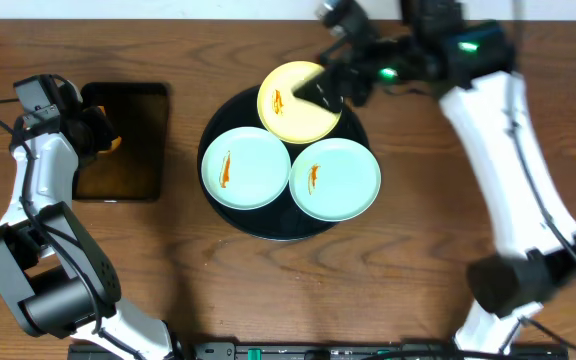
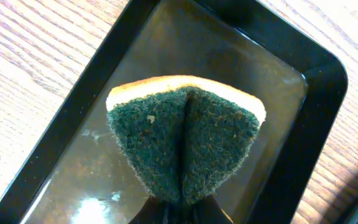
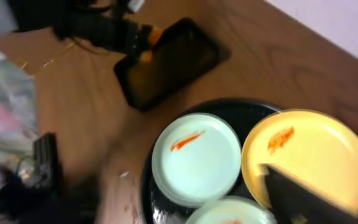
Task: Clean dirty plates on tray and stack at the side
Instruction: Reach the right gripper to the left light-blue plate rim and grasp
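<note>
The round black tray (image 1: 286,232) holds three plates, each with an orange-brown smear: a pale yellow plate (image 1: 286,112) at the back and two mint-blue plates (image 1: 246,167) (image 1: 336,178) in front. My right gripper (image 1: 320,92) is open, with a dark finger over the yellow plate's right edge. The right wrist view shows the yellow plate (image 3: 316,149) and a mint plate (image 3: 197,158). My left gripper (image 1: 103,135) is shut on a folded green-and-yellow sponge (image 2: 185,143) above the rectangular tray.
The small rectangular black tray (image 1: 123,175) lies left of the round tray; its wet bottom (image 2: 73,180) shows in the left wrist view. Bare wooden table lies right of and in front of the round tray. Cables run along the front edge.
</note>
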You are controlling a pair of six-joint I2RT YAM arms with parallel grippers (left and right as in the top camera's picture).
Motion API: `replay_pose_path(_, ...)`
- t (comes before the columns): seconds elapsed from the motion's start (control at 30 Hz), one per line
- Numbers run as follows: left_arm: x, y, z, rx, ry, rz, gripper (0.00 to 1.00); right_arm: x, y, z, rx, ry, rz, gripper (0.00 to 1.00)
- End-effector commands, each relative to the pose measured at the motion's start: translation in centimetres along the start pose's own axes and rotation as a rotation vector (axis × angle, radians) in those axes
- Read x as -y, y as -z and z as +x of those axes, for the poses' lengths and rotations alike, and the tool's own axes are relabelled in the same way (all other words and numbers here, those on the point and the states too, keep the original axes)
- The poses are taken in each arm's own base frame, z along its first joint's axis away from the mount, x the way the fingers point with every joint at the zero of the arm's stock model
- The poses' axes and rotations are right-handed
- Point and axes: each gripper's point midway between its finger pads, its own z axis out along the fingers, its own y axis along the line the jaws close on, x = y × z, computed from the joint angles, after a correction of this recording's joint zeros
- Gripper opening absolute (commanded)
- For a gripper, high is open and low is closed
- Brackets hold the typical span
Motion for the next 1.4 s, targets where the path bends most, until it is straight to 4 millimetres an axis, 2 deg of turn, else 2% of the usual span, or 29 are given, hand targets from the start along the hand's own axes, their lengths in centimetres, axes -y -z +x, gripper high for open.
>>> replay_pose_path(0.0, 0.1, 0.9, -1.3, 0.037, -0.013, -0.001, 0.07, 6.8, -6.2, 4.3, -0.137, -0.368, 0.329, 0.52)
replay_pose_path(0.07, 0.2, 0.9, -1.3, 0.037, -0.013, 0.0, 0.07, 7.9, -8.8, 6.5, -0.209, -0.38, 0.388, 0.51)
replay_pose_path(0.1, 0.2, 0.9, -1.3, 0.037, -0.013, 0.0, 0.07, 8.1, -11.1, 8.6, -0.274, -0.392, 0.415, 0.54)
replay_pose_path(0.13, 0.2, 0.9, -1.3, 0.037, -0.013, 0.0, 0.08, 8.3, -12.3, 10.0, -0.313, -0.411, 0.448, 0.54)
replay_pose_path(0.23, 0.2, 0.9, -1.3, 0.037, -0.013, 0.0, 0.07, 8.8, -14.4, 13.1, -0.394, -0.45, 0.549, 0.51)
replay_pose_path(0.3, 0.2, 0.9, -1.3, 0.036, -0.013, 0.0, 0.07, 8.3, -15.8, 14.6, -0.44, -0.446, 0.564, 0.5)
replay_pose_path(0.37, 0.2, 0.9, -1.3, 0.036, -0.013, 0.0, 0.08, 7.3, -16.6, 15.9, -0.486, -0.459, 0.547, 0.45)
replay_pose_path(0.47, 0.1, 0.9, -1.3, 0.035, -0.012, -0.001, 0.07, 6.7, -16.5, 17.0, -0.532, -0.477, 0.552, 0.41)
replay_pose_path(0.5, 0.1, 0.9, -1.2, 0.032, -0.012, -0.001, 0.07, 6.8, -16.6, 17.8, -0.554, -0.496, 0.569, 0.37)
replay_pose_path(0.6, 0.1, 0.9, -1.1, 0.029, -0.012, -0.002, 0.08, 7.5, -18.1, 19.6, -0.588, -0.502, 0.57, 0.36)
replay_pose_path(0.93, 0.1, 0.9, -1.1, 0.029, -0.012, -0.002, 0.07, 7.9, -19.3, 19.8, -0.573, -0.492, 0.567, 0.36)
replay_pose_path(1.07, 0.1, 0.9, -1.1, 0.029, -0.012, -0.002, 0.07, 8.2, -19.7, 20.6, -0.59, -0.499, 0.569, 0.23)
replay_pose_path(1.37, 0.1, 0.9, -1.1, 0.029, -0.012, -0.002, 0.07, 8.1, -20.2, 21.2, -0.607, -0.497, 0.567, 0.14)
